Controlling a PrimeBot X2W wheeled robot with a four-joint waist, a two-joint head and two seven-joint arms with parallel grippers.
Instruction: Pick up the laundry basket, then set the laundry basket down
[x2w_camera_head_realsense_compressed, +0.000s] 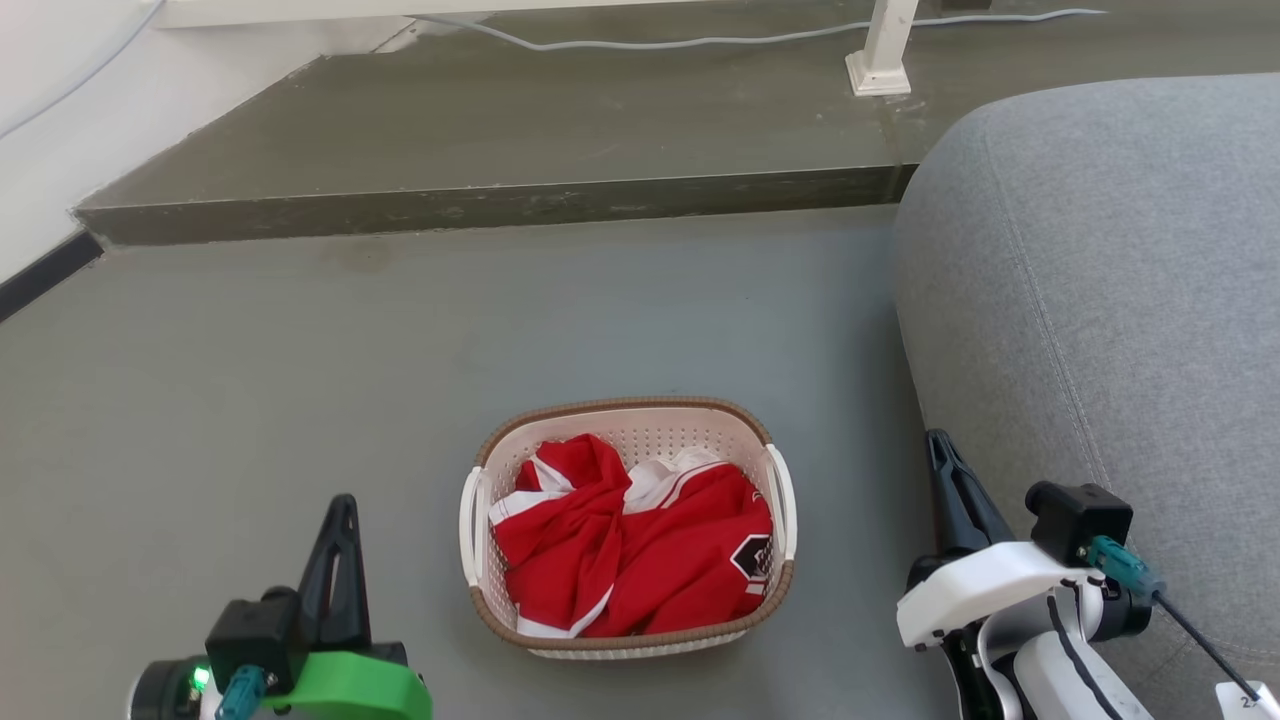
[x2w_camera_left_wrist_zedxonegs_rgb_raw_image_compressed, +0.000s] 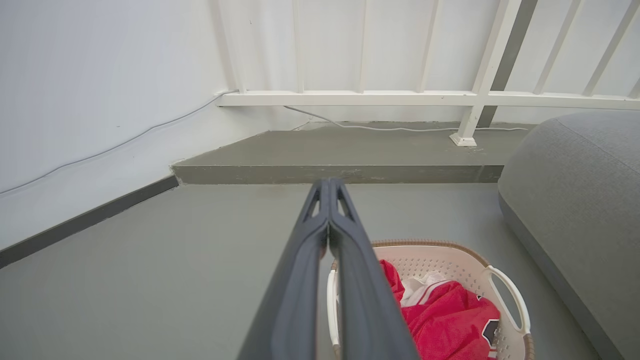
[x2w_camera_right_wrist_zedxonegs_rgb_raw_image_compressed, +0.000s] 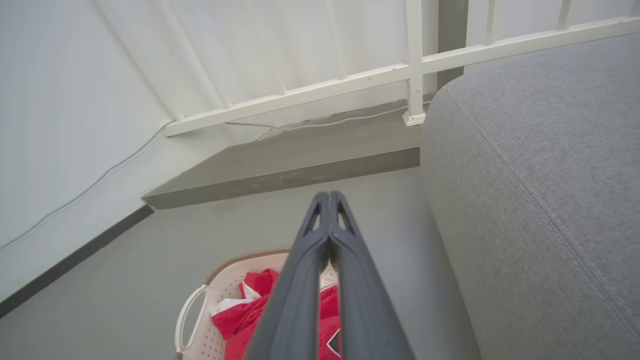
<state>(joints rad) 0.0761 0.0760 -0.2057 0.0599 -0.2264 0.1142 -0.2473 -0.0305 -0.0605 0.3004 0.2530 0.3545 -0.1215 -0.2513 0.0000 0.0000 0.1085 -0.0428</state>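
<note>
I log basket (x2w_camera_head_realsense_compressed: 620, 406) on floor (x2w_camera_head_realsense_compressed: 300, 350) between my grippers, touching neither: right of left gripper (x2w_camera_head_realsense_compressed: 342, 510), left of right gripper (x2w_camera_head_realsense_compressed: 940, 450). Both pressed together, holding nothing. Fits pre-lift or post-set-down; can't tell

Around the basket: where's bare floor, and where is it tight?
Bare floor: left of the laundry basket toward the wall, and ahead up to the step. Tight on the right, between basket and sofa.

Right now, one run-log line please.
pre-lift or post-set-down, can't tell | laundry basket: on floor, red-and-white garment inside | left gripper: shut, empty | right gripper: shut, empty
</note>
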